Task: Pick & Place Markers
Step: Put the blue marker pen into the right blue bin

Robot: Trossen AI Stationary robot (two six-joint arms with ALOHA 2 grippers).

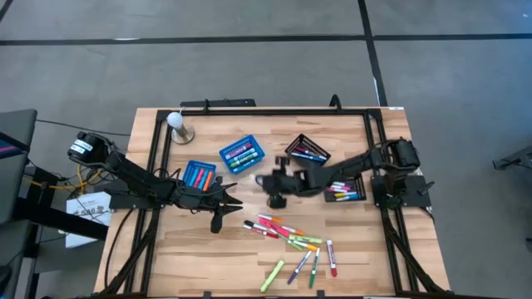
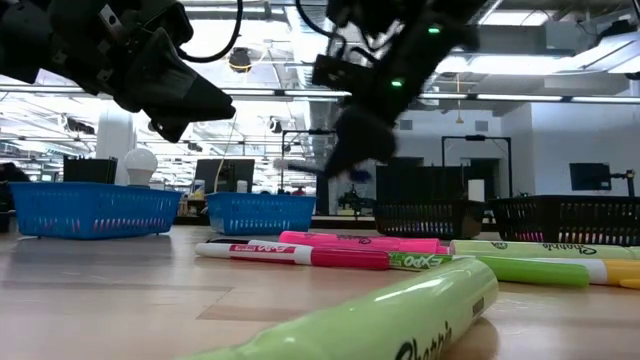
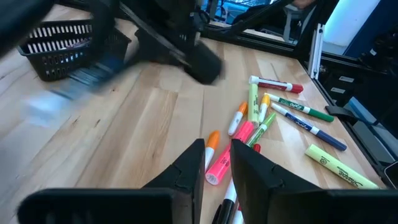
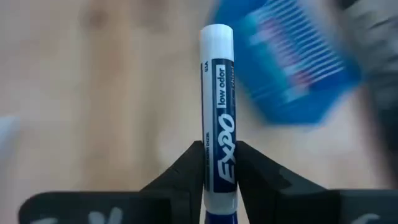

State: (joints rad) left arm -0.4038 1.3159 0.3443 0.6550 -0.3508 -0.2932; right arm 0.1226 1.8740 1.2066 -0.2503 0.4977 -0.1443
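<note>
Right wrist view: right claw (image 4: 221, 163) is clamped on a blue Expo marker (image 4: 217, 106), its long axis running straight out past the fingertips, white end foremost.
Left claw (image 1: 218, 218): hangs over the surface left of the loose markers (image 1: 293, 238), fingers (image 3: 186, 171) a narrow gap apart with nothing between them; a pink marker (image 3: 222, 163) lies just ahead of the tips.
Left blue basket (image 1: 198, 176): beside the left arm, markers inside.
Middle blue basket (image 1: 242, 154): near the surface's far edge, just left of the right claw (image 1: 276, 184), so the right arm is the nearer one; a likely drop point, in my judgement.
Loose pile: toward the near edge, mostly lying slantwise, right of the left claw.
Black mesh baskets (image 1: 307, 151): by the right arm.
Writing: "EXPO low odor" on the held marker; "EXPO" on a pink one (image 2: 300, 253); "Sharpie" on the green highlighters (image 2: 390, 322).
</note>
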